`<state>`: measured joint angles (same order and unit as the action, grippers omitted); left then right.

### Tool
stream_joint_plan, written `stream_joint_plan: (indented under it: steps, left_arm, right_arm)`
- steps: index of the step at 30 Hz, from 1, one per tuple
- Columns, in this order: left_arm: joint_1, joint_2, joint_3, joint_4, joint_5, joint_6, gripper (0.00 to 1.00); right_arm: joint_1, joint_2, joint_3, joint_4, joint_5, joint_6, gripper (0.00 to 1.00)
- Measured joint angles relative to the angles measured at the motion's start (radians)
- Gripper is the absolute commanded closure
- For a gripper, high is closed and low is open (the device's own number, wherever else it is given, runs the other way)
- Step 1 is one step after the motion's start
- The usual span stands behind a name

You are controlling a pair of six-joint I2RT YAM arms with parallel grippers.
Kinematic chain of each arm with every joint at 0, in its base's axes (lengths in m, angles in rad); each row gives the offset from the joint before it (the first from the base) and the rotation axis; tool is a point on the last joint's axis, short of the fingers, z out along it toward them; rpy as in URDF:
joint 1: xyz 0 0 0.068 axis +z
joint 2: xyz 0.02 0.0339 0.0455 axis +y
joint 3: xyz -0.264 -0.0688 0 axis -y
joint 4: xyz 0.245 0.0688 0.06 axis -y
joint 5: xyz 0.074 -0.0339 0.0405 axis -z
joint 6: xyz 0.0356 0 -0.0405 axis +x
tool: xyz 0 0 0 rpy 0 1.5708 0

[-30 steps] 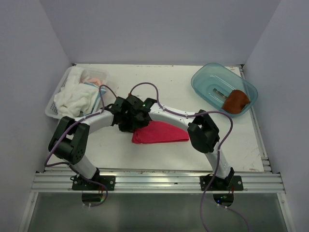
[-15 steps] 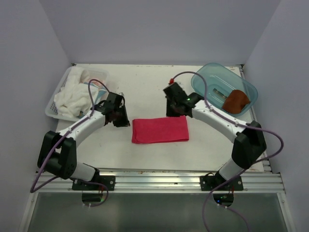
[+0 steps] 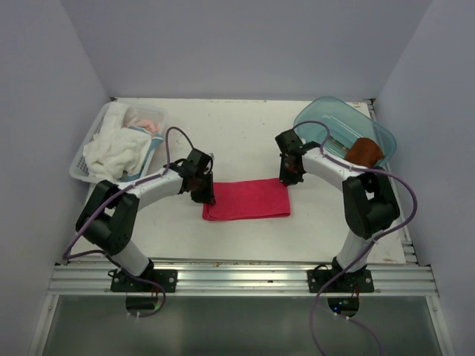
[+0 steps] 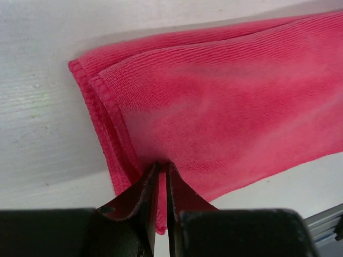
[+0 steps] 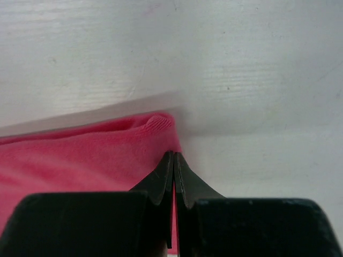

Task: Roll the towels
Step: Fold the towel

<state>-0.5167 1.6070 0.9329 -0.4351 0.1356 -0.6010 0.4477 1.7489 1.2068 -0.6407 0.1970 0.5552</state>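
A white basket (image 3: pixel 80 169) holding white cloths (image 3: pixel 111 152) stands on the desk (image 3: pixel 245 137), well off to the far left of the pink towel (image 3: pixel 249 200). The pink towel itself lies flat and folded into a long strip in the middle of the desk, its length running left to right.

The left gripper (image 3: pixel 205 194) is down at the pink towel's left end. In the left wrist view its fingers (image 4: pixel 140 193) are drawn in to a narrow slit. Their tips rest on the cloth a little way in from the stitched, doubled end, and pink shows in the slit, so they look to be nipping the cloth.

The right gripper (image 3: pixel 288 178) is at the opposite end, over the pink towel's far right corner. In the right wrist view its fingers (image 5: pixel 155 184) are pressed fully together. Their tips sit right at the corner, where the hem bulges up slightly. Whether any cloth is caught between them cannot be told.

Beyond the pink towel to the far right, a clear blue tub (image 3: pixel 312 135) sits tilted. The brown towel (image 3: pixel 364 153) is bunched inside the tub, well apart from both grippers.
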Motion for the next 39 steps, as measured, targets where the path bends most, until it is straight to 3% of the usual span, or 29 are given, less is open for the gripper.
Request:
stream_joint_plan:
  steps: [8, 15, 22, 29, 34, 39]
  left_arm:
    - [0.038, 0.048, 0.004, -0.012, -0.007, 0.041, 0.86]
    - [0.048, 0.121, 0.091, -0.051, -0.018, 0.084, 0.86]
    - [0.052, 0.235, 0.259, -0.107, -0.048, 0.135, 0.85]
    - [0.052, 0.239, 0.402, -0.152, -0.096, 0.177, 0.83]
    - [0.052, 0.183, 0.406, -0.181, -0.106, 0.177, 0.83]
    - [0.053, 0.111, 0.308, -0.161, -0.058, 0.174, 0.83]
  right_arm:
    - [-0.034, 0.103, -0.004, 0.048, -0.033, -0.034, 1.0]
    - [-0.017, -0.056, -0.205, 0.145, -0.062, -0.002, 1.0]
    - [0.179, -0.248, -0.344, 0.075, -0.06, 0.085, 1.0]
    - [0.185, -0.398, -0.29, -0.033, 0.034, 0.117, 1.0]
    - [0.185, -0.324, -0.191, -0.027, 0.05, 0.097, 1.0]
    - [0.185, -0.23, -0.19, -0.017, 0.039, 0.064, 1.0]
